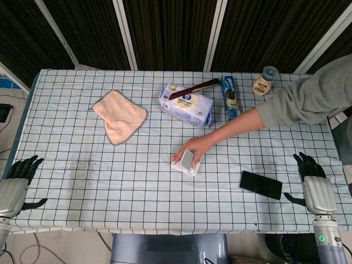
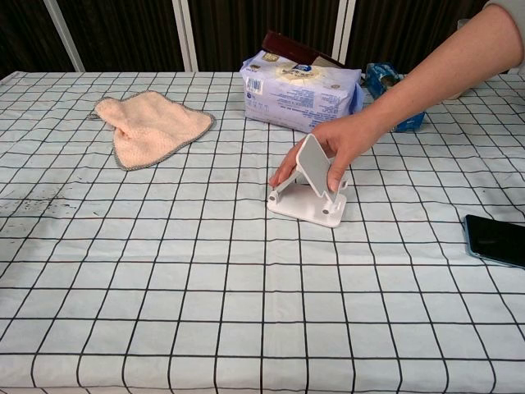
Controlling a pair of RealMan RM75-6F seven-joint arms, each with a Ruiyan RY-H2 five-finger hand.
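Note:
A white phone stand (image 1: 186, 163) (image 2: 309, 190) sits mid-table on the checked cloth, with a person's hand (image 1: 191, 149) (image 2: 335, 146) gripping it. A black phone (image 1: 260, 185) (image 2: 495, 240) lies flat to its right. My left hand (image 1: 16, 179) is held above the table's near left edge, fingers apart, holding nothing. My right hand (image 1: 312, 179) is held above the near right edge, fingers apart and empty, a short way right of the phone. The chest view shows neither hand.
A pink cloth (image 1: 120, 116) (image 2: 148, 123) lies at the back left. A pack of wipes (image 1: 186, 104) (image 2: 300, 88) with a dark brown object (image 1: 193, 88) on it, a blue packet (image 1: 230, 98) and a sauce bottle (image 1: 264, 81) stand along the back. The person's arm (image 1: 275, 110) crosses from the right.

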